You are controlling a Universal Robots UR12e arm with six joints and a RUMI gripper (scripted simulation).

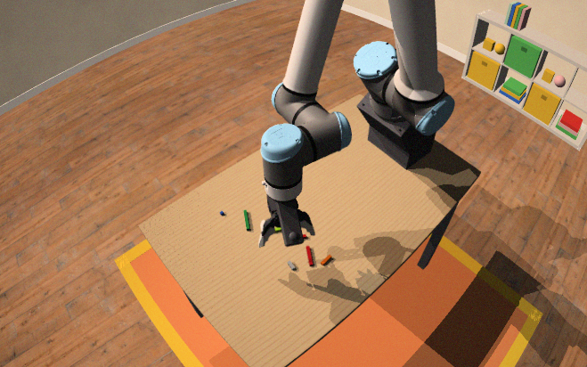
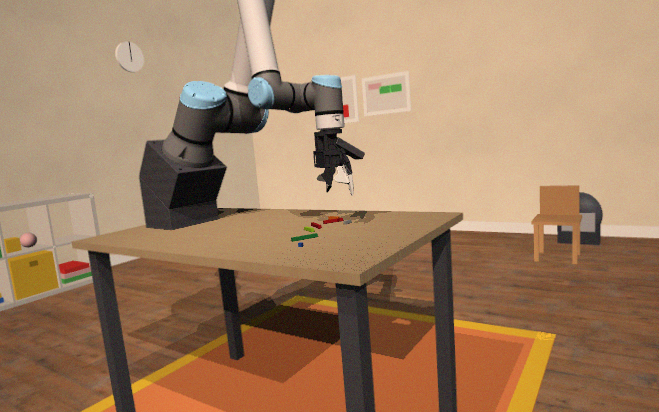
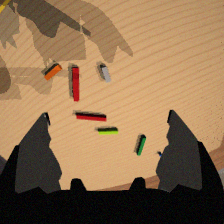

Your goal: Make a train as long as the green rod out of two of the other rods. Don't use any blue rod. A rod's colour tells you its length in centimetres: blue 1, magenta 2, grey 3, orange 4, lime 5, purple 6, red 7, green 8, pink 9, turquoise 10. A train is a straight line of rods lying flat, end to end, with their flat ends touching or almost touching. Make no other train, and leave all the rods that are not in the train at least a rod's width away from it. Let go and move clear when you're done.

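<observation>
On the wooden worktop (image 1: 378, 191) the tool (image 2: 337, 185) hangs wide open, holding nothing. The lime rod (image 3: 107, 131) and grey rod (image 3: 104, 73) lie well apart; joining them looks like the next job.

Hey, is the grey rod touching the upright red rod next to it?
Apart. The wrist view shows a clear strip of bare table between the grey rod and the red rod; the top view agrees.
</observation>
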